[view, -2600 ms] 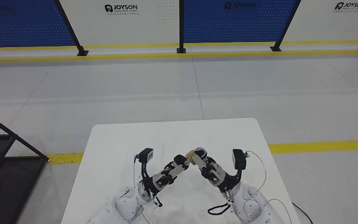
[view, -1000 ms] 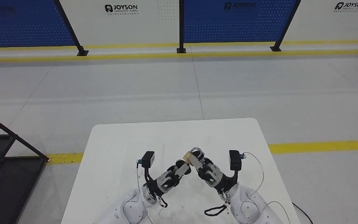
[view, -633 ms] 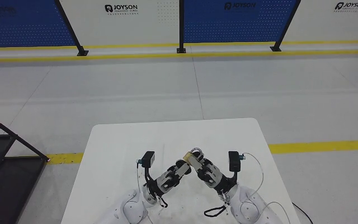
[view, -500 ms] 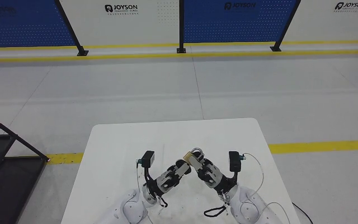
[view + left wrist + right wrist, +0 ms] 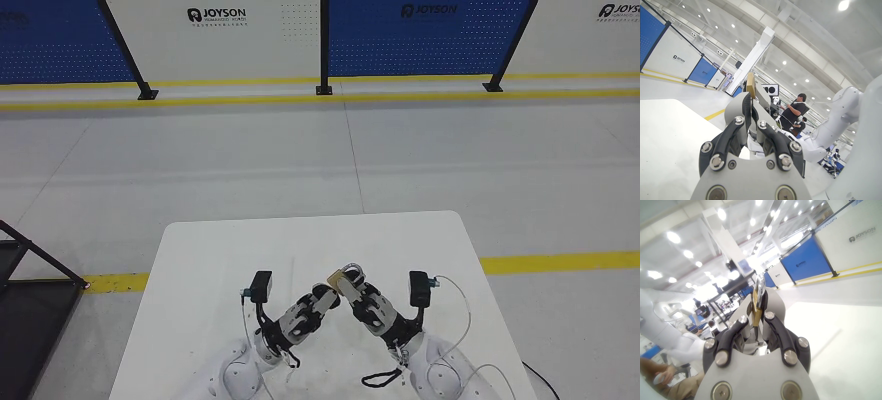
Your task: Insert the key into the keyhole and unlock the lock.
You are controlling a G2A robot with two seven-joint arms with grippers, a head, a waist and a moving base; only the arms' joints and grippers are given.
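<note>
A brass padlock (image 5: 343,279) with a silver shackle (image 5: 760,289) is held above the white table (image 5: 220,250), near its front middle. My right gripper (image 5: 353,290) is shut on the padlock's body (image 5: 755,313), shackle pointing away from the wrist. My left gripper (image 5: 324,294) comes in from the other side and meets the padlock (image 5: 750,85) tip to tip. Its fingers (image 5: 746,106) are shut (image 5: 752,98) on a thin dark piece, the key, which is mostly hidden between the pads. The keyhole is hidden.
A black rack (image 5: 30,280) stands off the table's left side. A thin cable (image 5: 470,300) loops by the right arm. Bare table surface lies behind and to both sides of the grippers. Blue and white barrier panels (image 5: 420,35) stand far across the floor.
Since the earliest frame both grippers and the padlock have drawn slightly toward the table's front edge. Over the last second they have hardly moved.
</note>
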